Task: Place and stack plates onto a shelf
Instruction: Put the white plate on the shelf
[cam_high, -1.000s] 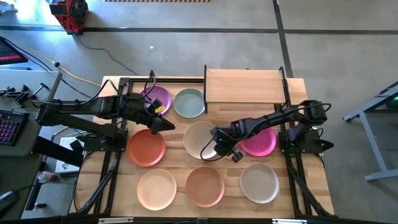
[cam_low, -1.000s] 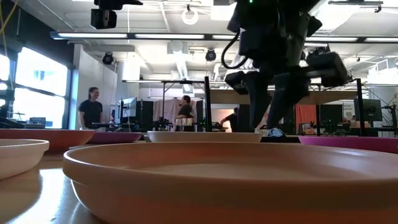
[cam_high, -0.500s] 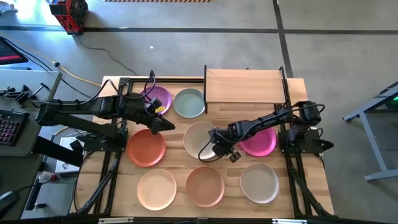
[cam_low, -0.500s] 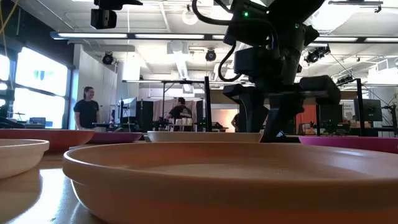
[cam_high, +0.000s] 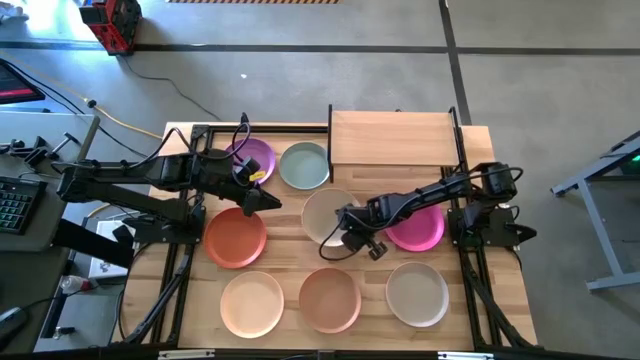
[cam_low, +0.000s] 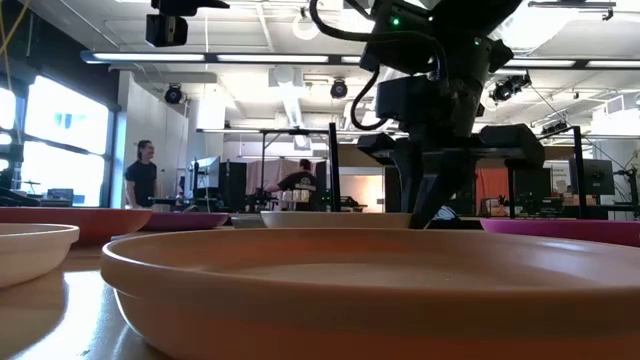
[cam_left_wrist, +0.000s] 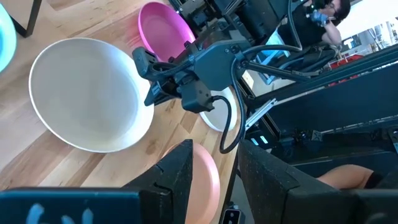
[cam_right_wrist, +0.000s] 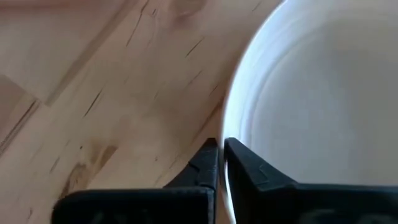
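One shelf (cam_high: 392, 137) sits bare at the table's (cam_high: 478, 145) far edge. Cream plate (cam_high: 326, 213) lies mid-table, round and matte; right gripper (cam_high: 347, 238) pinches its near rim. Left gripper (cam_high: 268, 201) hovers by the rust plate (cam_high: 236, 237), fingers apart.

Grey concrete floor (cam_high: 300, 90), bright window (cam_low: 30, 140), ceiling strip lights (cam_low: 200, 58), distant person (cam_low: 140, 175).
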